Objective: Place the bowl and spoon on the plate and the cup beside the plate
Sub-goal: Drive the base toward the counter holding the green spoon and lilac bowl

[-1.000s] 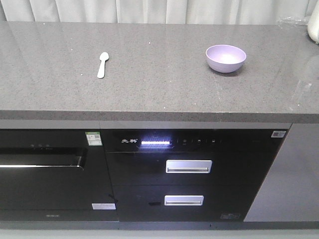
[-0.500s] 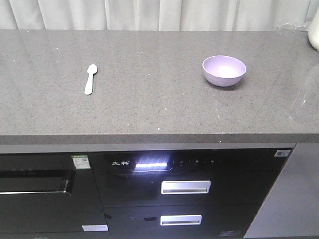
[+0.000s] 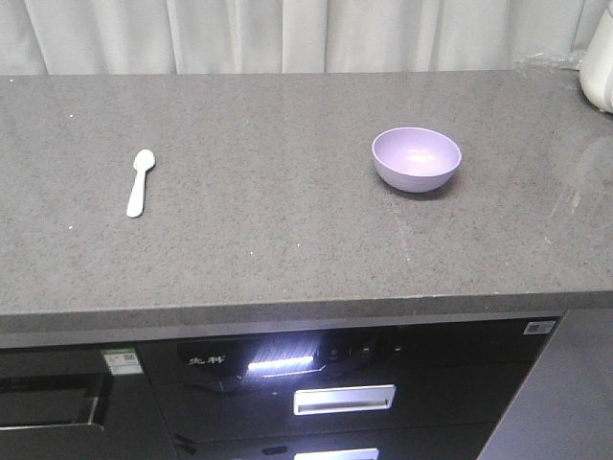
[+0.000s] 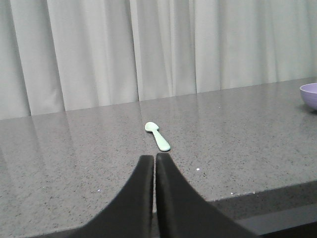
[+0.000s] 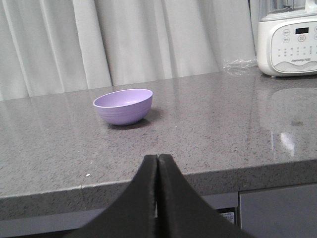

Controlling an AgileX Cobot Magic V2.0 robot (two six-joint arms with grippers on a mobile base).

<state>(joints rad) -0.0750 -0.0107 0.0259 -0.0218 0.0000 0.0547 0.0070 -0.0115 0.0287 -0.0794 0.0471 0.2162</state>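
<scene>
The grey tabletop [image 3: 287, 249] was seen to fill more of the front view than a second before, and less of the dark cabinet front [image 3: 431, 383] below it was shown. The robot was therefore judged to have been brought closer, with nothing yet handled.

A white kitchen machine [image 5: 287, 42] was set at the far 2 o'clock corner. The small print under its buttons was read as roughly "joyoung", though not with certainty.

The left tool [image 4: 155, 158] and the right tool [image 5: 158, 157] were each held clenched on nothing, short of the tabletop edge.

The bowl [image 3: 417, 159] was found at 2 o'clock and the spoon [image 3: 141, 182] at 10 o'clock, well apart, both lower in the front view than before. No plate or cup was in view.

A green label [image 3: 120, 361], a small sticker [image 3: 538, 327] and pale characters on the cabinet were too small to be read.
</scene>
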